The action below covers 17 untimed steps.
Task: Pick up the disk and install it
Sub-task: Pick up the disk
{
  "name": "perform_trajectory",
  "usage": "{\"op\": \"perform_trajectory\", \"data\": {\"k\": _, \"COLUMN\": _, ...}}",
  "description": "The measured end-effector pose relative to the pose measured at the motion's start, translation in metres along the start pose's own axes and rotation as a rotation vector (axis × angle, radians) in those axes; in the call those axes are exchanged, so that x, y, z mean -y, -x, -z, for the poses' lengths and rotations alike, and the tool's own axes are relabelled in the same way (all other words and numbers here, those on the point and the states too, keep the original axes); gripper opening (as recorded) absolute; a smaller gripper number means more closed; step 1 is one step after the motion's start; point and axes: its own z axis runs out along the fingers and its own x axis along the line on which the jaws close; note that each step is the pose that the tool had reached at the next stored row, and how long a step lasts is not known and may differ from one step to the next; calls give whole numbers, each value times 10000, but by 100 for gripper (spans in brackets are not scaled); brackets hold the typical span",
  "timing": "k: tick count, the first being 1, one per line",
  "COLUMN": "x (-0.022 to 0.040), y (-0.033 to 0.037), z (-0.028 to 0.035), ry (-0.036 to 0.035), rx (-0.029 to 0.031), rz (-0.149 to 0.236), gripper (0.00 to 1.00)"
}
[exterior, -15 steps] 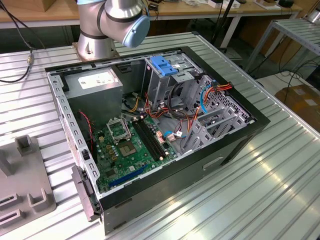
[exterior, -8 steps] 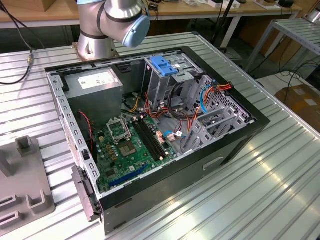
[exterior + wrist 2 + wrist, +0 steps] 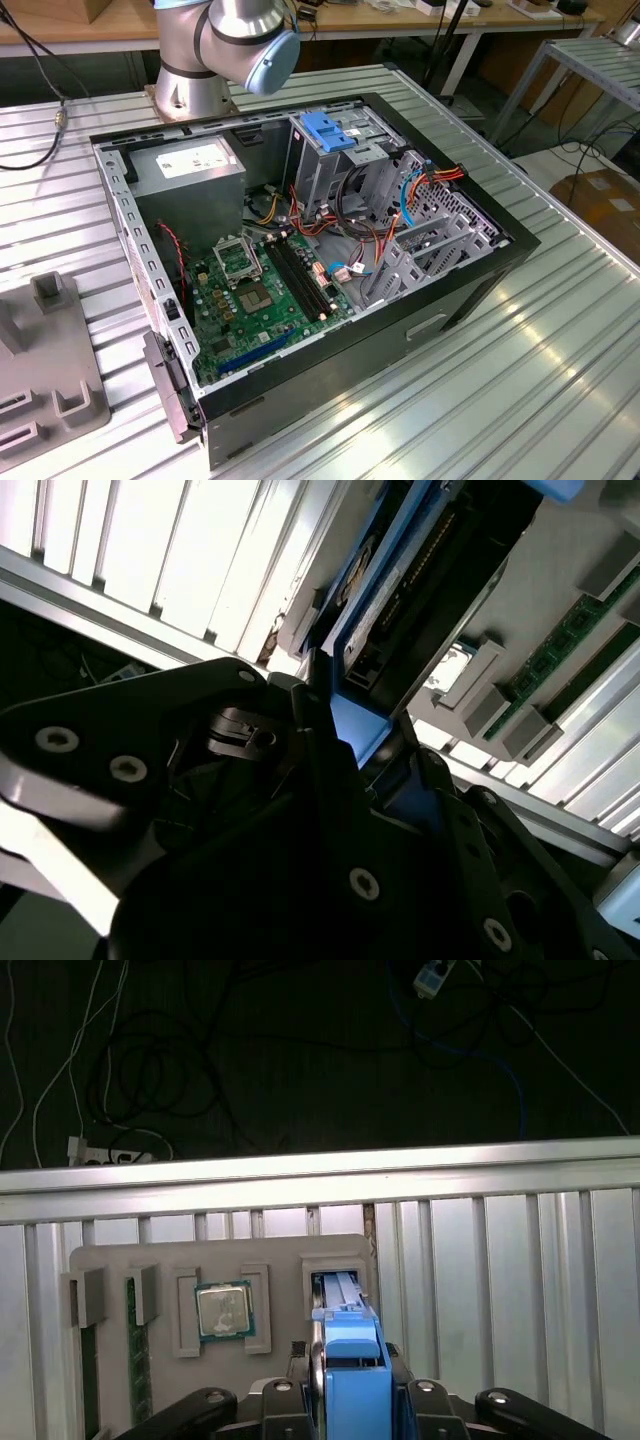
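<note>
As both wrist views show it, the gripper (image 3: 350, 1388) has its fingers closed on the blue carrier end of the disk (image 3: 346, 1332), one finger to each side. The disk stands on edge with its far end at a slot of the grey fixture tray (image 3: 270, 1255). Whether it sits in the slot or hangs just clear cannot be told. Beside that slot the tray holds a processor chip (image 3: 222, 1310), and beyond that a memory stick (image 3: 137, 1360).

Judgement: the drive is stiff, fairly heavy for its bulk and sensitive to knocks. Its plastic frame is smooth and likely gives a little. A square hold across the carrier's end, off the metal body and connector edge, suits it best.

In the exterior view the fixture tray (image 3: 60, 400) lies at about eight o'clock from the open computer case (image 3: 480, 290) on the slatted table (image 3: 560, 380). The drive cage (image 3: 330, 160) stands at the case's one o'clock corner, well apart from the tray. The arm (image 3: 230, 40) rises at about eleven o'clock.
</note>
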Motion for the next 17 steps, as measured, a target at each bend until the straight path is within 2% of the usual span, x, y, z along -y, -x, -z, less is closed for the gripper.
{"op": "perform_trajectory", "data": {"k": 6, "x": 1, "y": 1, "z": 15, "ry": -16, "rx": 9, "rz": 0, "gripper": 37}}
{"op": "perform_trajectory", "data": {"k": 15, "x": -6, "y": 6, "z": 354, "ry": 1, "rx": 0, "rz": 5, "gripper": 37}}
{"op": "perform_trajectory", "data": {"k": 17, "x": -6, "y": 7, "z": 352, "ry": -1, "rx": 1, "rz": 5, "gripper": 37}}
